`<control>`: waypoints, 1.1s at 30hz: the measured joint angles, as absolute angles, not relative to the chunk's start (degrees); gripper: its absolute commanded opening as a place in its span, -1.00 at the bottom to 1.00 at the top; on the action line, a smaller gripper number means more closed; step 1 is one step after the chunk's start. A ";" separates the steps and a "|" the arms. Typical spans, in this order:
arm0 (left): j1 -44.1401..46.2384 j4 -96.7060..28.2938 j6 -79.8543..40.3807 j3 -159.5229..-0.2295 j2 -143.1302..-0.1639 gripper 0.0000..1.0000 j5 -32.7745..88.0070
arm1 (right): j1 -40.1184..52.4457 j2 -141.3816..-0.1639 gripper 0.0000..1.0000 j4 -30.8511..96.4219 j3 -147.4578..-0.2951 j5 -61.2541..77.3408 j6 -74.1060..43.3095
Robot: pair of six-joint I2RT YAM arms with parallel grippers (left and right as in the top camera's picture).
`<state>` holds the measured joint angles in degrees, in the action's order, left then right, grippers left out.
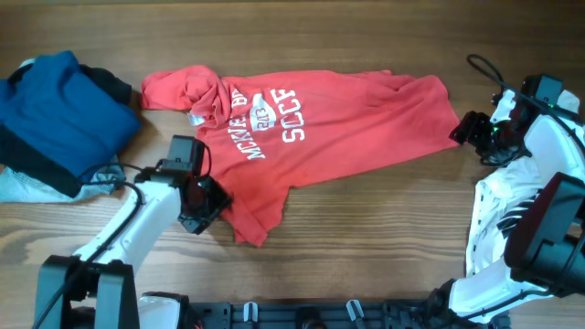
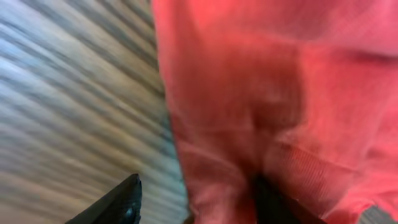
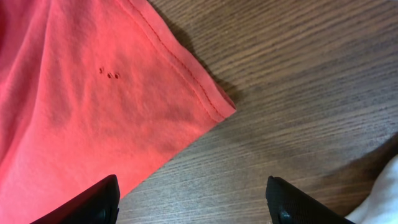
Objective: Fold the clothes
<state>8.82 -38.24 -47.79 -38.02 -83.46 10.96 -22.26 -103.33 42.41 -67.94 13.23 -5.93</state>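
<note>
Two sets of jaws, both spread wide, neither gripping anything. The red shirt (image 1: 329, 128) lay crumpled across the wooden surface (image 1: 366, 238). The left jaws straddled its lower left edge, and the right jaws hung by its right corner.

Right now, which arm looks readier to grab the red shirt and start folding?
Left, most likely. The left gripper sits at the lower edge of the red shirt, with fabric lying between its open fingers. The right gripper is open too, but it is just off the shirt's far corner, touching nothing.
</note>
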 measured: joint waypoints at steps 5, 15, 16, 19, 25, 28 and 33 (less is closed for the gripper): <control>10.76 -29.54 -50.78 -36.36 -83.37 0.02 11.88 | -22.26 -103.33 0.52 42.41 -67.92 13.21 -5.93; 11.42 -26.48 -51.79 -36.42 -85.84 -0.92 11.68 | -22.26 -103.33 0.53 42.65 -67.92 13.21 -5.93; 11.42 -26.50 -51.70 -36.42 -85.84 -0.92 11.68 | -22.26 -103.33 0.53 42.65 -67.92 13.21 -5.93; 10.92 -30.70 -48.88 -36.45 -84.49 -0.92 11.62 | -22.26 -103.33 0.64 42.78 -67.94 13.21 -5.93; 1.74 -40.71 -45.04 -36.45 -65.43 -0.92 8.71 | -22.26 -103.33 0.68 46.85 -67.90 13.21 -6.13; -0.51 -42.22 -44.84 -36.42 -63.31 -0.92 7.79 | -22.26 -103.33 0.68 46.94 -67.90 13.21 -6.39; -0.51 -42.44 -44.69 -36.42 -63.31 -0.92 5.08 | -22.26 -103.31 0.65 44.12 -65.82 13.26 -10.11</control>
<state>-0.51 -42.44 -44.69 -36.42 -63.31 5.08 -22.26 -103.31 44.12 -65.82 13.26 -10.11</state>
